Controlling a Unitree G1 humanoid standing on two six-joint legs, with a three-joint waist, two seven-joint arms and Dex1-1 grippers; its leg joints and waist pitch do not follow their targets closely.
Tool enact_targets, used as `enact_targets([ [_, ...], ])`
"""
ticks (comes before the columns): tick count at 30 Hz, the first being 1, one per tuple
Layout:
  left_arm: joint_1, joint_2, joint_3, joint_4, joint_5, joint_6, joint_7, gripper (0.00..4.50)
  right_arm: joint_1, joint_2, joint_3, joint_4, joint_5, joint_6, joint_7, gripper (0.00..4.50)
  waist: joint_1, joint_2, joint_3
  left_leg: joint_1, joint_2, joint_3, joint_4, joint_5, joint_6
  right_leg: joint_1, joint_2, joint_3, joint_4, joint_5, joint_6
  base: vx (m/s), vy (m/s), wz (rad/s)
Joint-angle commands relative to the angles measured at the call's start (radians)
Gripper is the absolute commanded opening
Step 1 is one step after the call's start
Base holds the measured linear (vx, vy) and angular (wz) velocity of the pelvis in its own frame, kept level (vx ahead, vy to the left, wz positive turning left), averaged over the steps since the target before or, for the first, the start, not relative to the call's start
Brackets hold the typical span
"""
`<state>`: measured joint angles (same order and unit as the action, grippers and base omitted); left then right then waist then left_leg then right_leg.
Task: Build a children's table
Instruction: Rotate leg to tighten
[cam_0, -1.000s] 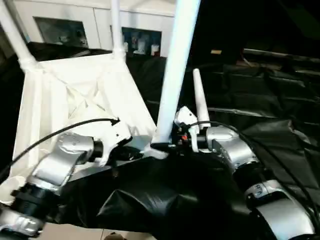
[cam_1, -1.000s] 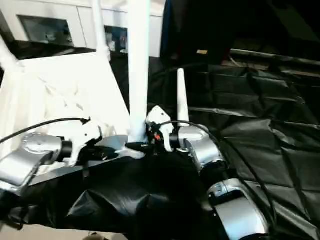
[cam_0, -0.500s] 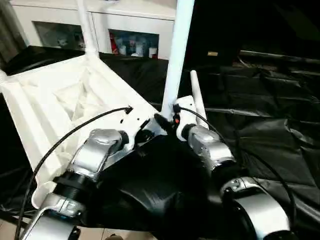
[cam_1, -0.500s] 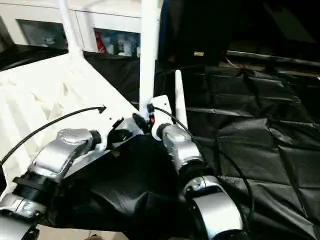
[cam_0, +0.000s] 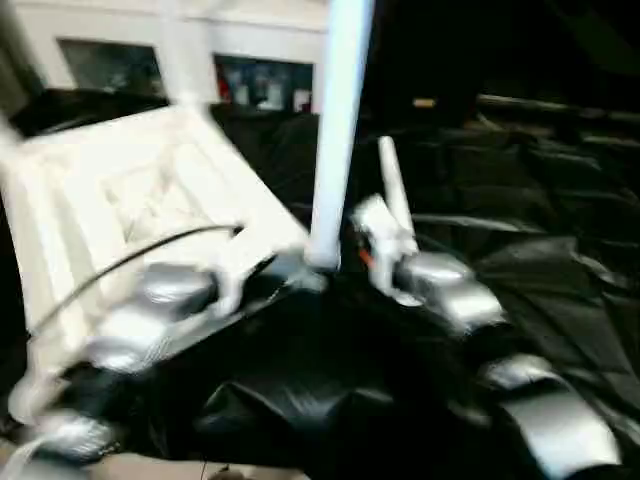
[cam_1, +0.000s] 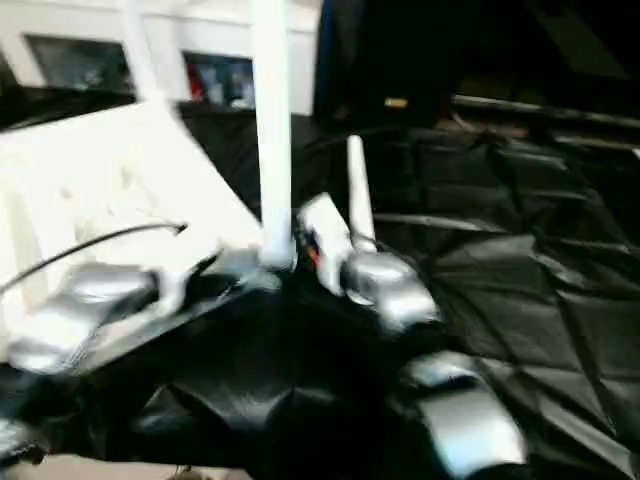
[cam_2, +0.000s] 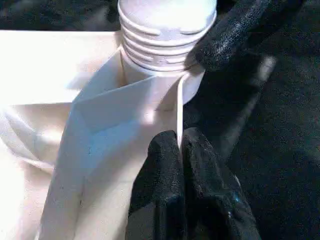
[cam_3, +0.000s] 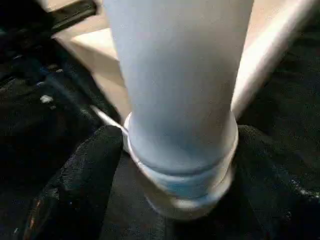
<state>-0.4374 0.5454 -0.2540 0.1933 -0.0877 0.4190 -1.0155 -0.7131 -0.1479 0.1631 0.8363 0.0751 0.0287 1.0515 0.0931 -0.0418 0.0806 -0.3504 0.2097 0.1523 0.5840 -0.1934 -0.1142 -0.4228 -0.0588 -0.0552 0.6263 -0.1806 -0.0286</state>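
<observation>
L gripper (cam_2: 181, 150): black fingers pressed together, pinching thin white rim edge of tabletop right by the corner socket.
R gripper (cam_3: 175, 165): black fingers spread to either side of the near leg's base collar; can't tell if pads touch it.
Table: small all-white plastic children's table (cam_0: 130, 190), upside down on black-draped work table (cam_0: 520, 200), rimmed underside facing up w/ ribbed panel inside.
Near leg: long white tapered tube leg (cam_0: 335, 130) upright in nearest corner, threaded end (cam_2: 165, 30) in the socket, threads partly exposed.
Far legs: two more white legs (cam_1: 135, 50) upright, at far corner and left corner; blurred.
Loose leg: another white tapered leg (cam_0: 393, 185) just behind R gripper, lying on the black-draped table, pointing away.
Backdrop: white glass-door cabinet (cam_0: 230, 60) behind the table.
Arms: silver forearms (cam_0: 150, 320) low in head views, L at tabletop rim, R beside near leg.
</observation>
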Motion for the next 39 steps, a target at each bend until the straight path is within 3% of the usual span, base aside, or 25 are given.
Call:
enact_targets([
  [1, 0.008, 0.000, -0.034, -0.039, -0.030, -0.005, -0.055, 0.00, -0.008, -0.017, 0.017, -0.024, -0.007, -0.015, 0.069, 3.71, 0.000, 0.022, -0.075, 0.000, 0.015, 0.013, -0.063, -0.119, 0.053, 0.067, -0.068, 0.045, -0.061, -0.099, -0.256, 0.000, 0.000, 0.00],
  [7, 0.028, 0.032, -0.035, -0.065, -0.050, -0.011, -0.109, 0.00, -0.008, -0.055, 0.026, -0.041, 0.016, -0.015, 0.142, 3.71, 0.002, 0.025, -0.076, 0.000, 0.015, 0.011, -0.064, -0.159, 0.033, 0.070, -0.067, 0.043, -0.060, -0.108, -0.263, 0.000, 0.000, 0.00],
  [9, 0.032, 0.032, -0.034, -0.065, -0.049, -0.013, -0.113, 0.00, -0.007, -0.053, 0.027, -0.044, 0.017, -0.011, 0.148, 3.47, 0.003, 0.023, -0.076, -0.001, 0.016, 0.010, -0.064, -0.160, 0.025, 0.072, -0.069, 0.044, -0.063, -0.143, -0.250, 0.000, 0.000, 0.00],
  [12, 0.031, 0.030, -0.033, -0.059, -0.043, -0.017, -0.113, 0.00, -0.003, -0.049, 0.032, -0.049, 0.014, -0.008, 0.157, 3.34, 0.003, 0.024, -0.078, -0.001, 0.016, 0.010, -0.063, -0.145, 0.024, 0.071, -0.068, 0.044, -0.061, -0.123, -0.251, 0.000, 0.000, 0.00],
  [17, 0.028, 0.028, -0.026, -0.042, -0.038, -0.026, -0.104, 0.00, 0.005, -0.040, 0.027, -0.048, 0.014, 0.003, 0.162, 2.82, 0.003, 0.018, -0.079, -0.001, 0.015, 0.012, -0.061, -0.125, 0.030, 0.073, -0.067, 0.043, -0.058, -0.099, -0.255, 0.000, 0.000, 0.00],
  [22, 0.025, 0.006, -0.007, -0.032, -0.029, -0.006, -0.036, 0.00, 0.022, -0.011, 0.009, -0.038, 0.012, 0.024, 0.065, 2.75, 0.000, 0.013, -0.076, -0.001, 0.015, 0.012, -0.064, -0.137, 0.024, 0.071, -0.070, 0.044, -0.062, -0.147, -0.240, 0.000, 0.000, 0.00],
  [25, 0.007, -0.029, 0.014, -0.004, -0.016, 0.022, 0.042, 0.00, 0.016, 0.026, -0.024, 0.006, 0.001, 0.020, -0.081, 2.75, -0.004, 0.014, -0.072, -0.001, 0.013, 0.010, -0.067, -0.172, 0.000, 0.069, -0.070, 0.045, -0.072, -0.237, -0.212, 0.000, 0.000, 0.00],
  [26, -0.024, -0.087, 0.038, 0.042, 0.005, 0.051, 0.153, 0.00, 0.014, 0.082, -0.063, 0.056, 0.000, 0.037, -0.253, 2.74, -0.009, 0.011, -0.072, -0.004, 0.011, 0.010, -0.068, -0.171, -0.005, 0.070, -0.070, 0.046, -0.073, -0.268, -0.196, 0.000, 0.000, 0.00],
  [27, -0.037, -0.112, 0.042, 0.061, 0.016, 0.061, 0.195, 0.00, 0.015, 0.107, -0.076, 0.073, -0.002, 0.043, -0.324, 2.74, -0.009, 0.012, -0.069, 0.003, 0.011, 0.011, -0.068, -0.185, -0.018, 0.063, -0.070, 0.047, -0.080, -0.305, -0.181, 0.000, 0.000, 0.00],
  [29, -0.058, -0.153, 0.049, 0.095, 0.036, 0.084, 0.275, 0.00, 0.018, 0.147, -0.085, 0.091, -0.007, 0.056, -0.417, 2.74, -0.008, 0.014, -0.072, 0.000, 0.010, 0.007, -0.069, -0.182, -0.025, 0.066, -0.072, 0.045, -0.079, -0.321, -0.166, 0.000, 0.000, 0.00],
  [32, -0.085, -0.217, 0.052, 0.130, 0.051, 0.100, 0.358, 0.00, 0.012, 0.213, -0.084, 0.112, -0.014, 0.051, -0.498, 2.74, -0.006, 0.013, -0.068, 0.004, 0.008, 0.009, -0.070, -0.209, -0.014, 0.059, -0.070, 0.046, -0.087, -0.343, -0.157, 0.000, 0.000, 0.00],
  [35, -0.105, -0.260, 0.045, 0.142, 0.056, 0.107, 0.384, 0.00, 0.002, 0.252, -0.059, 0.120, -0.029, 0.012, -0.484, 2.74, -0.003, 0.014, -0.070, 0.004, 0.009, 0.007, -0.070, -0.220, -0.011, 0.060, -0.072, 0.046, -0.088, -0.361, -0.149, 0.000, 0.000, 0.00],
  [37, -0.112, -0.269, 0.035, 0.141, 0.055, 0.101, 0.371, 0.00, -0.015, 0.262, -0.079, 0.127, -0.003, 0.023, -0.446, 3.30, -0.003, 0.014, -0.070, 0.001, 0.009, 0.006, -0.072, -0.224, -0.003, 0.061, -0.072, 0.045, -0.087, -0.352, -0.147, 0.000, 0.000, 0.00],
  [39, -0.111, -0.265, 0.027, 0.138, 0.057, 0.095, 0.357, 0.00, -0.023, 0.260, -0.091, 0.125, 0.013, 0.036, -0.419, 3.46, -0.003, 0.016, -0.070, 0.001, 0.009, 0.005, -0.072, -0.225, 0.002, 0.061, -0.070, 0.045, -0.085, -0.335, -0.152, 0.000, 0.000, 0.00],
])
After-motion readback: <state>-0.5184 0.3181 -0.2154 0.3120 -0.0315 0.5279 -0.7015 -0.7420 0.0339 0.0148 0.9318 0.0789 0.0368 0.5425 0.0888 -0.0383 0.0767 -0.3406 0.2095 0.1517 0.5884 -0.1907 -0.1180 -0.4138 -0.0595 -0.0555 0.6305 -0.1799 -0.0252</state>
